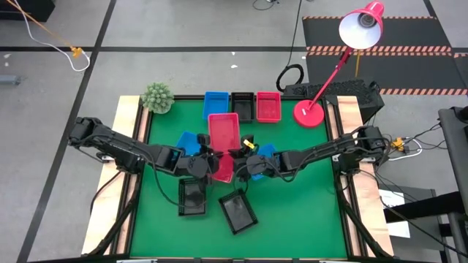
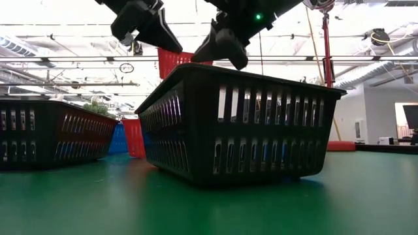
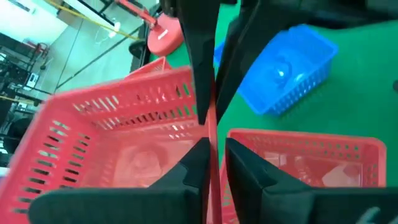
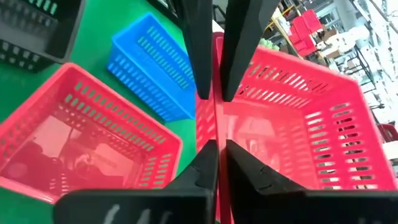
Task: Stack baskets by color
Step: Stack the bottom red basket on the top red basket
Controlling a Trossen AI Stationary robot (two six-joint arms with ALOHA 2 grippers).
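Note:
A red basket [image 1: 224, 168] hangs in the air over the middle of the green table, between my two grippers. My right gripper [image 1: 245, 165] is shut on one of its side walls. My left gripper [image 1: 207, 162] faces it from the other side, its fingers a little apart astride the same wall [image 3: 211, 134]. Another red basket [image 1: 223, 130] rests on its bottom below, a little nearer the front edge. Two blue baskets [image 1: 190, 142] [image 1: 267, 152] lie to either side. Two black baskets [image 1: 192, 196] [image 1: 238, 210] stand near the front edge. My right gripper pinches the red basket's side wall [image 4: 214, 124] at the rim, one finger inside the basket and one outside. It comes in from the table's right, slanting slightly down. The basket is lifted clear and tilted. My left gripper's fingers straddle that wall; whether they touch it, I cannot tell.
A blue [image 1: 216, 101], a black [image 1: 242, 104] and a red basket [image 1: 268, 107] stand in a row at the far edge. A green spiky plant [image 1: 156, 97] is at the far left corner and a red lamp base [image 1: 309, 113] at the far right.

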